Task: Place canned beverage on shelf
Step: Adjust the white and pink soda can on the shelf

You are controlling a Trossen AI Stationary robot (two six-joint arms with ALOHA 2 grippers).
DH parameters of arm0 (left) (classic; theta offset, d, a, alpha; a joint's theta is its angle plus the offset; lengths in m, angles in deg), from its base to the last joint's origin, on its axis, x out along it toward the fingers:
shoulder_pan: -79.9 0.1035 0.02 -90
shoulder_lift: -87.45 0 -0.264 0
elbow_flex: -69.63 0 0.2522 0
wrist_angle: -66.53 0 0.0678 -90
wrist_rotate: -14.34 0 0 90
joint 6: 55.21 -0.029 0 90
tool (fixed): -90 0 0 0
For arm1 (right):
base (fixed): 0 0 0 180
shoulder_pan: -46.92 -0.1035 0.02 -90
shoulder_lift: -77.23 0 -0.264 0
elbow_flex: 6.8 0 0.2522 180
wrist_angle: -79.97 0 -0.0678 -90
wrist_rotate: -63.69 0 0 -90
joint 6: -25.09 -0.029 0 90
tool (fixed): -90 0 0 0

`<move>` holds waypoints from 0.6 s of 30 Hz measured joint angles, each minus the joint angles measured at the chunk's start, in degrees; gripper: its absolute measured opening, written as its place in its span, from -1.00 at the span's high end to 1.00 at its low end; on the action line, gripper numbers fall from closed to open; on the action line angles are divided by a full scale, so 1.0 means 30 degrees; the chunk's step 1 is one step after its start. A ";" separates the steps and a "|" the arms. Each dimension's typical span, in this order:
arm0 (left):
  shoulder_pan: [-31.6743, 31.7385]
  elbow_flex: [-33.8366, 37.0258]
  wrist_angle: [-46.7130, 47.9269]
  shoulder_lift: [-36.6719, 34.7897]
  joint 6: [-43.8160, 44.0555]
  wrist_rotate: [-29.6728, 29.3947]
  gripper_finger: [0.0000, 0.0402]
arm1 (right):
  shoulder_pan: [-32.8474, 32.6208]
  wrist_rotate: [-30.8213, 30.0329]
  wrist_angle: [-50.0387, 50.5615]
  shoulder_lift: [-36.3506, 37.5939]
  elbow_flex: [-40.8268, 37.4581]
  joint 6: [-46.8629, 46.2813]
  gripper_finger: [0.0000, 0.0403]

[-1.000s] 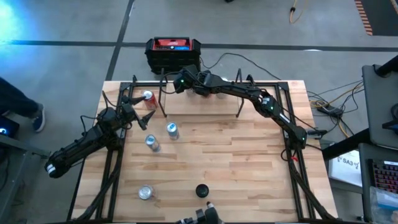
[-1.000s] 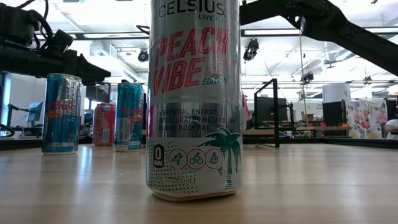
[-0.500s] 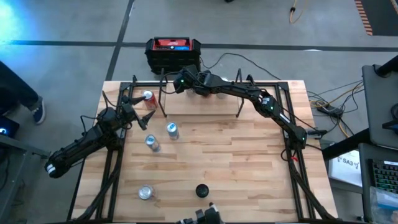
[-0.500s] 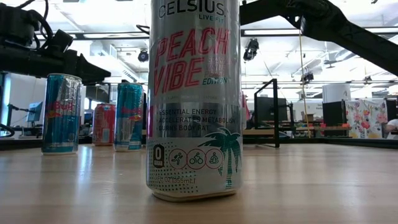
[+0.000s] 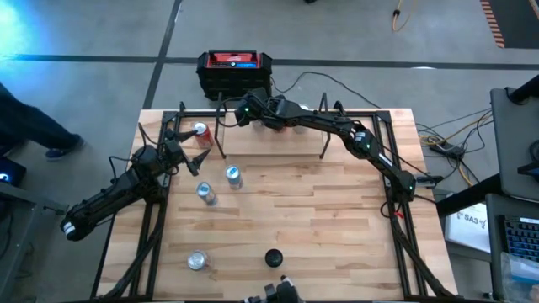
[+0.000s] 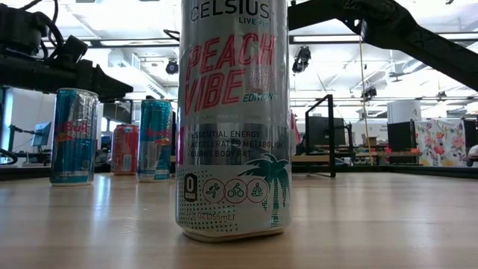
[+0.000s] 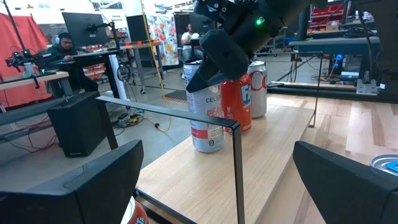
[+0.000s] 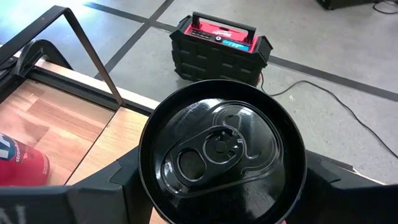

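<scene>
Reaching over shelf, right pincer grips can.

Your two arms, dark from base to tip

You see the left arm as a chain of matte black links with rounded joint housings and a pale band near its base end; the right arm matches it, black and jointed, with small green lights glowing on its housings near the wrist and at a joint farther back. In the left wrist view your left claw shows two broad, flat black fingers with angular edges, and the right arm's wrist housing carries one green light. In the right wrist view the right claw shows plain black finger bodies.
</scene>
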 joint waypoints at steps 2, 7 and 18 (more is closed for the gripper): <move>-0.0004 0.0004 -0.0005 0.0000 0.0004 -0.0005 -0.98 | -0.0027 -0.0003 0.0000 0.0000 0.0003 0.0022 -0.19; 0.0000 0.0007 -0.0005 0.0000 0.0001 -0.0005 -0.98 | -0.0122 0.0009 -0.0115 0.0000 0.0003 -0.0080 -0.19; -0.0001 0.0007 0.0001 0.0000 0.0000 -0.0002 -0.98 | -0.0124 0.0114 -0.0153 0.0000 0.0003 -0.0035 -0.19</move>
